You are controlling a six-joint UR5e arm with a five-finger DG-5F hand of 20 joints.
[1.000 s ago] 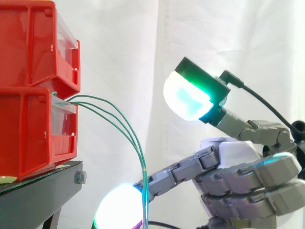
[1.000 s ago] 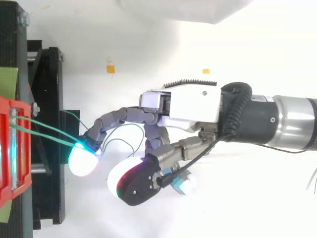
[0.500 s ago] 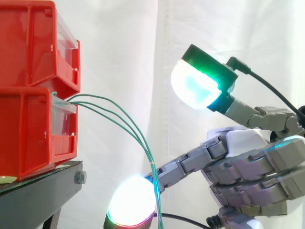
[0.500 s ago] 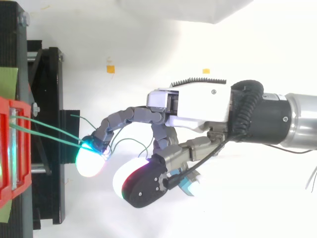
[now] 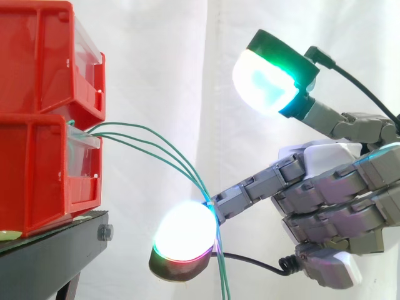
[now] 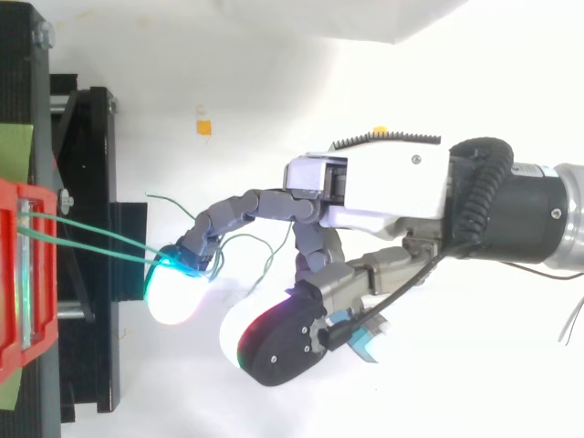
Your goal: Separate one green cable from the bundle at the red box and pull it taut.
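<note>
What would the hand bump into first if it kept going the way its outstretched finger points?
The green cables lie against the hand's outstretched finger. Past them, down and leftward, it would probably meet the black stand under the red bins; depth is unclear.

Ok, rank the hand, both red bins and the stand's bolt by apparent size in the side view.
1. hand: largest, though it may sit nearer the camera.
2. upper red bin and lower red bin: alike, both cut off at the left edge.
3. bolt: smallest.
</note>
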